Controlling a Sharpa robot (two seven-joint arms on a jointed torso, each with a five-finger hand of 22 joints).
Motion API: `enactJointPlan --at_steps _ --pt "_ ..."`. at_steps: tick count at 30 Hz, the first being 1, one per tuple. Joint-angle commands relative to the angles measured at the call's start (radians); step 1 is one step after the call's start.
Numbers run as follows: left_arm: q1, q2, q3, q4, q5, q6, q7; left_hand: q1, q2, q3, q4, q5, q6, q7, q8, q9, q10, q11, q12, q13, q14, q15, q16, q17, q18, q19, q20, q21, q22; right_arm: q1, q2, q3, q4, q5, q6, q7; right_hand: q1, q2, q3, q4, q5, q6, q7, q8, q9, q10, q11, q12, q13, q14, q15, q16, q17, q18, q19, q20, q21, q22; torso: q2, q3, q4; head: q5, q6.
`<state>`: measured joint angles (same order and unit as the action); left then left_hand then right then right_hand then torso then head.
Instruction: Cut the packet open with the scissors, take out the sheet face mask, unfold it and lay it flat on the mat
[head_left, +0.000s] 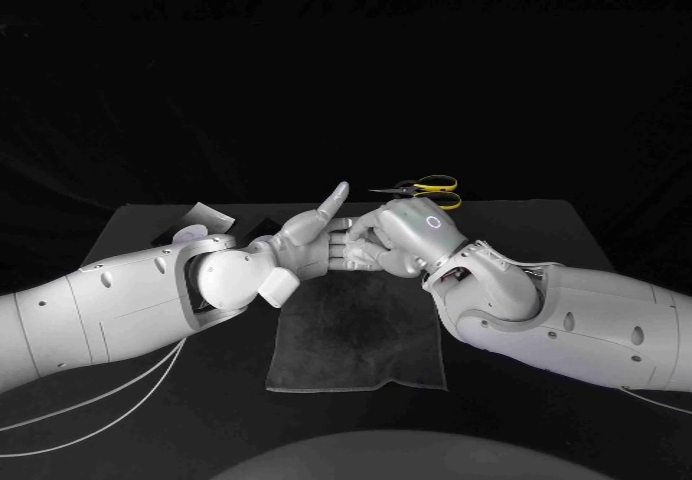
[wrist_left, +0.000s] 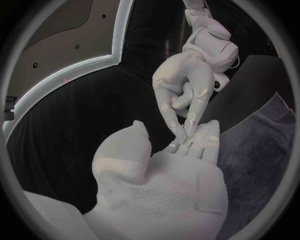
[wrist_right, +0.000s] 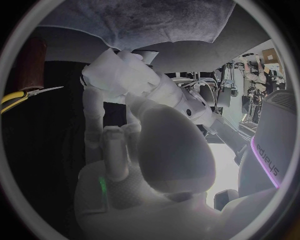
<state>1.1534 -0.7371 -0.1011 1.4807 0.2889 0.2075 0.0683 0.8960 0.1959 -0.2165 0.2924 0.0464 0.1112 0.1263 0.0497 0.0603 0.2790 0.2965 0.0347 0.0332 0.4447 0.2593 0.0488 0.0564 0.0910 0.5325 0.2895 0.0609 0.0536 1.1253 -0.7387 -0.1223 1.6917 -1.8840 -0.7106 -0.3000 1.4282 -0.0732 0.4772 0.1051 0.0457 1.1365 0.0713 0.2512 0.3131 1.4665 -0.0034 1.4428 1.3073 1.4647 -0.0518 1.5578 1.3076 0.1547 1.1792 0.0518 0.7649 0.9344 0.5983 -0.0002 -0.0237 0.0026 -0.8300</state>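
While the left hand (head_left: 307, 243) and right hand (head_left: 389, 238) met over the mat (head_left: 353, 345), their fingers' (wrist_left: 170, 107) hold was unclear; the sheet mask was probably floppy, best pinched at edges

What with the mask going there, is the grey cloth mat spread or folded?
Spread: the grey cloth mat lies flat, its near corners both visible.

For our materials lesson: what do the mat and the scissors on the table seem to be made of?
The mat looks like soft grey fabric, perhaps felt or microfibre: its surface is matte and mottled, and its near edge is slightly uneven. The scissors have handles that look like glossy yellow plastic. Their thin pointed blades are probably metal, though they are too small to be sure.
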Motion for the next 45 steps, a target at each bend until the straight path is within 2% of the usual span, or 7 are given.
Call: enactJointPlan --at_steps 1,11,17,20,27,31,45 --pt "0.001 0.001 0.001 0.0 -0.001 0.026 0.002 0.009 -0.003 -0.007 0.001 0.0 0.006 0.063 0.0 0.001 -0.001 0.001 -0.003 -0.001 -0.004 0.002 0.001 0.001 0.013 0.003 0.001 0.001 0.0 0.0 -0.005 0.001 0.006 -0.005 -0.037 0.022 -0.018 -0.012 0.014 -0.003 0.003 0.014 -0.005 0.012 0.009 0.08 -0.006 0.009 0.178 0.101 -0.01 0.004 0.238 0.01 0.007 -0.002 0.009 0.005 0.0 0.0003 -0.0002 0.0 -0.001" --pt "0.001 0.001 0.001 -0.002 -0.002 0.022 0.0 0.013 -0.001 -0.01 0.002 0.0 0.006 0.064 0.0 0.001 -0.005 0.001 -0.004 -0.001 -0.011 0.002 0.0 -0.001 0.013 0.0 0.001 0.001 -0.001 0.0 -0.021 0.001 0.023 0.032 -0.042 0.026 -0.027 -0.017 0.025 -0.003 0.003 0.016 -0.007 0.017 0.012 0.077 -0.008 -0.002 0.171 0.099 -0.012 0.001 0.229 0.011 0.004 -0.003 0.003 0.002 0.0 -0.0003 0.0001 0.002 -0.002" --pt "0.001 0.001 0.001 -0.003 -0.003 0.019 0.001 0.013 -0.001 -0.01 0.002 0.0 0.006 0.064 0.0 0.001 -0.005 0.001 -0.004 -0.001 -0.011 0.002 0.0 -0.001 0.013 0.0 0.001 0.001 -0.001 0.001 -0.023 0.002 0.03 0.061 0.001 0.008 -0.14 -0.144 -0.055 0.034 0.002 -0.081 0.037 -0.038 -0.001 0.06 0.029 -0.058 0.136 0.087 0.018 -0.016 0.183 0.016 -0.035 0.009 -0.058 -0.036 -0.001 -0.0006 -0.0006 0.002 -0.002" --pt "0.001 0.002 0.001 -0.003 -0.005 0.017 0.002 0.015 0.0 -0.011 0.002 0.0 0.005 0.064 0.0 0.0 -0.007 0.001 -0.004 -0.002 -0.014 0.002 -0.001 -0.001 0.013 -0.002 0.001 0.0 -0.001 0.001 -0.019 0.002 0.033 0.054 0.022 -0.023 -0.181 -0.155 -0.107 0.071 0.003 -0.056 0.03 -0.029 0.006 0.06 0.025 -0.053 0.141 0.088 0.017 -0.015 0.186 0.017 -0.034 0.014 -0.06 -0.034 0.0 -0.0003 -0.0004 0.003 -0.002" --pt "0.001 0.003 0.001 -0.004 -0.011 0.012 0.005 0.018 0.001 -0.014 0.002 0.0 0.005 0.064 0.0 0.001 -0.007 0.001 -0.004 -0.002 -0.021 0.003 -0.003 -0.002 0.011 -0.008 0.001 -0.002 -0.002 0.001 -0.006 0.002 0.032 0.029 0.056 -0.094 -0.165 -0.125 -0.286 0.184 0.004 -0.006 -0.003 0.013 0.067 0.064 -0.004 -0.05 0.147 0.092 -0.009 -0.012 0.196 0.019 -0.012 0.009 -0.063 -0.026 0.0 -0.0005 0.0003 0.002 0.0" --pt "0.001 0.003 0.001 -0.004 -0.014 0.009 0.005 0.019 0.002 -0.015 0.002 0.0 0.005 0.064 0.0 0.001 -0.007 0.001 -0.004 -0.002 -0.023 0.003 -0.003 -0.002 0.011 -0.01 0.001 -0.002 -0.002 0.001 0.005 0.002 0.03 0.01 0.063 -0.136 -0.181 -0.087 -0.359 0.189 0.017 0.01 -0.015 0.031 0.111 0.067 -0.014 -0.047 0.15 0.094 -0.017 -0.009 0.207 0.016 0.003 0.009 -0.054 -0.013 0.0 -0.0005 0.0003 0.002 0.0" --pt "0.001 0.004 0.001 -0.003 -0.026 0.007 0.003 0.019 0.002 -0.016 0.002 0.0 0.006 0.064 0.0 0.001 -0.007 0.001 -0.004 -0.002 -0.023 0.003 -0.003 -0.002 0.011 -0.011 0.002 -0.003 -0.002 0.001 0.035 0.002 0.009 -0.017 0.081 -0.199 -0.21 -0.052 -0.386 0.19 0.071 0.016 -0.027 0.052 0.172 0.069 -0.025 -0.049 0.152 0.095 -0.028 -0.009 0.209 0.015 0.013 0.007 -0.057 -0.007 0.0 -0.0006 -0.0004 0.001 -0.002"
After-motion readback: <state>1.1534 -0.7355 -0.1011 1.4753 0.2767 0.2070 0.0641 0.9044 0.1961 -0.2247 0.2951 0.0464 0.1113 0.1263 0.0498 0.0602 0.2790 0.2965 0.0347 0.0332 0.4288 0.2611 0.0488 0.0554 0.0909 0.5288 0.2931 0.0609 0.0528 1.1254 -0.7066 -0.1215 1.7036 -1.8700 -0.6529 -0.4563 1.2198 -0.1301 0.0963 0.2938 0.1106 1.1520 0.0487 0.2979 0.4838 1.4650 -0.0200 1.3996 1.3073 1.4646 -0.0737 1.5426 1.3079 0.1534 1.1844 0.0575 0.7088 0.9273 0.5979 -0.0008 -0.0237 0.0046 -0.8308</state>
